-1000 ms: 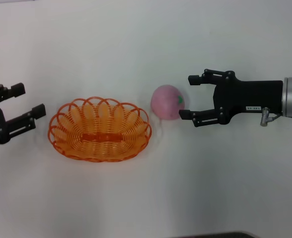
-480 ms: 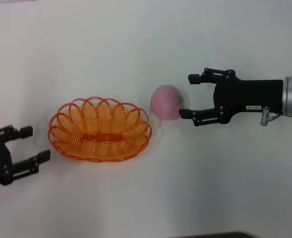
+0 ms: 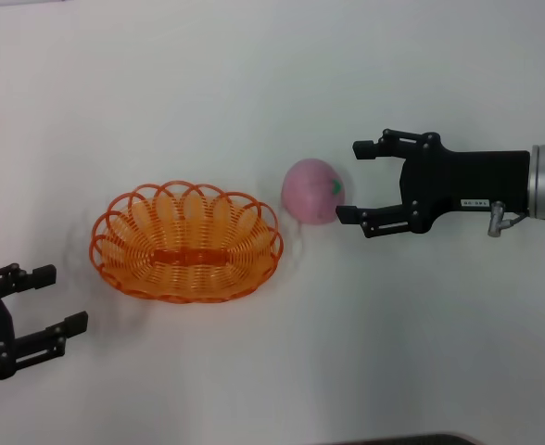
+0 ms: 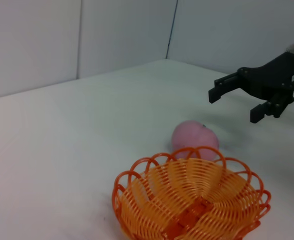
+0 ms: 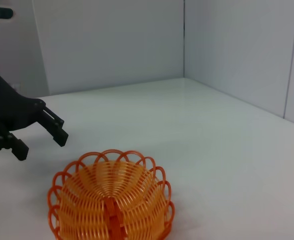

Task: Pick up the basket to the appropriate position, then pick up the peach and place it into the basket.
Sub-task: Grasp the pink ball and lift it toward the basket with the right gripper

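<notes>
Count: I see one basket (image 3: 186, 243), one peach (image 3: 314, 191), two grippers, all over one white table (image 3: 254, 83).
Right gripper (image 3: 354, 180): I have it hovering just beside the peach, on the side away from the basket. Its two fingers are spread wide, with nothing between them. The nearer fingertip sits right at the fruit's edge; I cannot tell if it touches.
Left gripper (image 3: 48, 298): it sits off the basket's near-left corner, apart from the rim. Fingers parted, holding nothing.
Peach: on the table, directly ahead of the right gripper's open fingers, between that gripper and the basket. Its green leaf mark faces the gripper. From the left wrist view I see it (image 4: 194, 139) just behind the basket's far rim.
Basket: upright on the table, between the two grippers, nearer the left one. Nothing inside it. The right wrist view shows it (image 5: 110, 206) with the left gripper (image 5: 39, 135) beyond.
</notes>
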Motion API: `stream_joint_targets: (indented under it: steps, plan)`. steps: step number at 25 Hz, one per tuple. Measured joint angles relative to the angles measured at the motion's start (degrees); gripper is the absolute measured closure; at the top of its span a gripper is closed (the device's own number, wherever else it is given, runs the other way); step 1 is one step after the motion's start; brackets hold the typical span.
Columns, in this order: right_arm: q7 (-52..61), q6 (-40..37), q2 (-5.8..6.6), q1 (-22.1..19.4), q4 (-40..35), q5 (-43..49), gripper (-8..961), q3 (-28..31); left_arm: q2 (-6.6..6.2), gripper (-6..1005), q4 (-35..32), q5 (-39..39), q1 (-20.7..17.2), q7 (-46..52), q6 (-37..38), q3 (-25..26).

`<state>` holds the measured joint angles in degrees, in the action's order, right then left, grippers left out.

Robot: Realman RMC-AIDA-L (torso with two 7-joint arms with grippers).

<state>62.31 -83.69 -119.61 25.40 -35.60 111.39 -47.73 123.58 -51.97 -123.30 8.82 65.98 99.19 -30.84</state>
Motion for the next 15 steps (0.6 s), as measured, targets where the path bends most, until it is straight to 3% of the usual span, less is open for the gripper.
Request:
stream_joint_targets:
  steps: [15]
  plan:
    - [5.40,-1.73,0.17,-0.37,-2.10,0.13,39,-0.14,0.17,273,-1.39,-2.67,-0.10,-0.75,0.06,-0.04]
